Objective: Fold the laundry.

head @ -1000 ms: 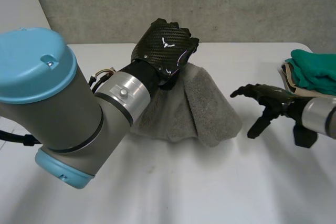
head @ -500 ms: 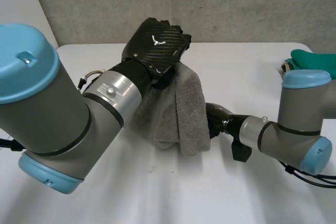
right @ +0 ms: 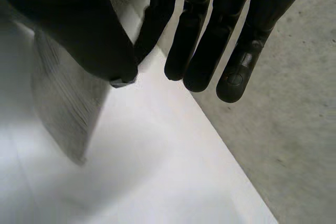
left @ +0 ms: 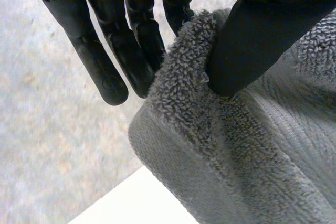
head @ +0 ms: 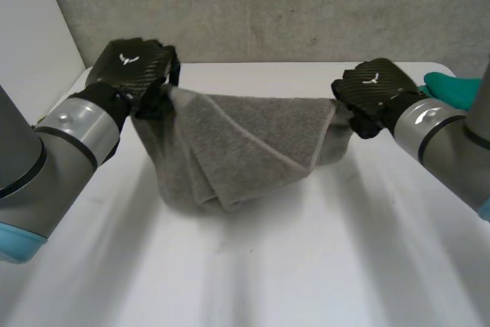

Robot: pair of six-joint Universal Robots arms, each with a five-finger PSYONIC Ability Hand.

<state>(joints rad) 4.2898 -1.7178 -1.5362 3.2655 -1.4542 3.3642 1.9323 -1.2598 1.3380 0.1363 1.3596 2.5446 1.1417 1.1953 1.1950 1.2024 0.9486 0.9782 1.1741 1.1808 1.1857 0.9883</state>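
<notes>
From where I stand, a grey towel [head: 245,143] hangs stretched between the two arms over the white table [head: 268,273]. The left robot hand [head: 134,67] has one upper corner. In the left wrist view its thumb [left: 262,35] presses the thick, fluffy edge of the cloth against the side of a finger, while the other fingers [left: 100,51] reach straight past the towel and touch nothing. The right robot hand [head: 375,86] has the opposite upper corner, pinching it between the thumb [right: 79,30] and the nearest finger, with its remaining fingers straight and close together.

Between the two grips the top edge runs almost level. Below it the towel sags in loose, overlapping folds, and the lowest of these reach down to the table, though I cannot tell whether they rest on it. A green cloth [head: 452,86] lies on the table just beyond the right robot hand.
</notes>
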